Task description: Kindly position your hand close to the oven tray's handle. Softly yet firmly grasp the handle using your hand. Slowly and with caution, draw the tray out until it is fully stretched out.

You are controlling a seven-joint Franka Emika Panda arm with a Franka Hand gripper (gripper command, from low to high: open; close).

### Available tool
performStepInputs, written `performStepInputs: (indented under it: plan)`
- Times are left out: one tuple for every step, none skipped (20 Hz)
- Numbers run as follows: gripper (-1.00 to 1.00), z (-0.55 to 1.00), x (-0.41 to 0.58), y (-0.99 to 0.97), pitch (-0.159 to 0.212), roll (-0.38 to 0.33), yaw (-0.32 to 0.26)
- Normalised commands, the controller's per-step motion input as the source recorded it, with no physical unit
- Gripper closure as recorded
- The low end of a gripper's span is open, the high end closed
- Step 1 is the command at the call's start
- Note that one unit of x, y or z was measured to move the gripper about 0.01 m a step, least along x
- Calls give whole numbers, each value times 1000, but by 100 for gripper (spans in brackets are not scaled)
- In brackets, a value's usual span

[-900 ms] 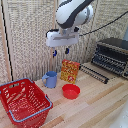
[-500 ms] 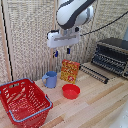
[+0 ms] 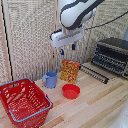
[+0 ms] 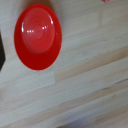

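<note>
While the hand (image 3: 67, 49) hangs high over the wooden table (image 3: 100, 107), its two small blue-tipped fingers (image 3: 73, 47) point down with a clear gap between them, gripping nothing. It sits well above an orange snack box (image 3: 70, 71), which stands upright near the table's back edge. Just in front of that box lies a shallow red bowl (image 3: 71, 91), and the wrist view looks straight down on the same bowl (image 4: 38, 36) resting on pale planks.

Toward the exterior view's left of the box stands a blue mug (image 3: 50, 79), its handle turned left. Farther left, at the near corner, sits a red basket (image 3: 24, 101) with a blue-grey rim handle.

On the exterior view's right stands the oven (image 3: 113, 54), black with silvery trim, well apart from the hand. Its long dark slatted flap (image 3: 94, 72) hangs open, sloping down toward the table between the oven and the snack box. The oven tray (image 3: 110, 62) shows as thin silvery wires at the oven's mouth; whether it is drawn out at all is hard to tell at this size. A dark cable (image 3: 107, 21) trails from the arm (image 3: 75, 12) toward the upper right.
</note>
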Motion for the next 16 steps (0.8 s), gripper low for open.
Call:
performStepInputs:
  plan:
    - [-100,0,-166,-469,-5,-264,102]
    - [-100,0,-160,-477,-5,-264,102]
    - [-100,0,-166,-520,-7,-259,96]
    - [-100,0,-163,-534,-10,-259,95]
    - [-100,0,-166,-554,-14,-262,93]
    - [-100,-14,-169,-569,-13,-266,88]
    - [-100,-46,-166,-574,-13,-275,81]
    - [-100,-60,-129,-560,-9,-292,78]
    - [-100,-69,-106,-546,-7,-309,77]
    - [-100,-97,-77,-531,-4,-316,79]
    - [-100,-120,-34,-523,0,-320,83]
    - [-100,-140,0,-520,0,-319,84]
    - [-100,-160,0,-509,0,-326,85]
    - [-100,-174,0,-500,0,-337,80]
    - [-100,-194,0,-494,0,-342,80]
    - [-100,-211,0,-494,0,-350,76]
